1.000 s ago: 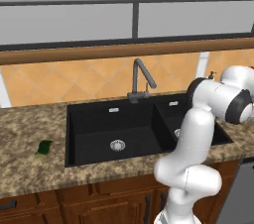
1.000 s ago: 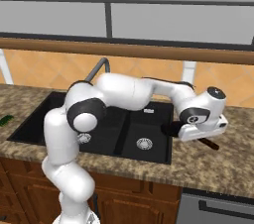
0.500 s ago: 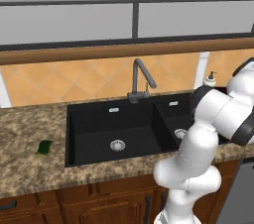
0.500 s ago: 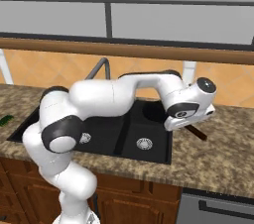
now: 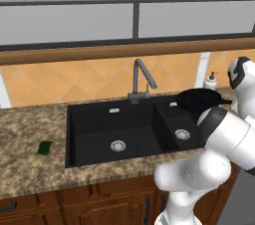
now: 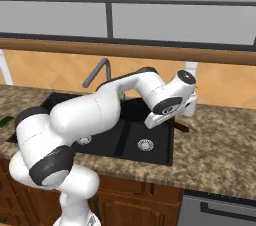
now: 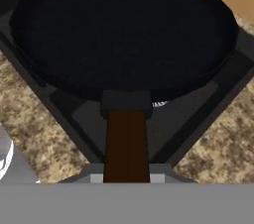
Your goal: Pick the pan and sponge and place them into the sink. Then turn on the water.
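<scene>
Over the smaller basin at three o'clock of the matte black double-basin sink (image 5: pixel 89 129), the round, shallow black frying pan (image 5: pixel 198 100) hangs in the air, lifted clear of the speckled brown stone bench (image 5: pixel 25 139). A second ago it sat low beside the arm; now it has swung up and in toward the sink, and the arm has rolled its elbow lower. From the hand camera, the pan (image 7: pixel 124 34) hovers above the basin corner with a silver drain peeking under its rim, and the long dark-brown handle (image 7: pixel 126 143) runs straight down to six o'clock into the pincer (image 7: pixel 127 178), which is clamped tight on that handle.

Count them up: one pan, one small flat green sponge (image 5: pixel 44 148) lying on the bench at nine o'clock of the sink, just where it lay before, two basins, two round silver drains (image 5: pixel 118 145), one dark grey gooseneck faucet (image 5: pixel 141 79) at twelve o'clock of the sink, one white soap dispenser bottle (image 5: pixel 212 80) by the wall.

From the right base camera, the white arm (image 6: pixel 95 115) arches from the lower left across the sink, wrist bent down at the sink's right edge, the handle (image 6: pixel 179 125) poking out beneath the hand.
</scene>
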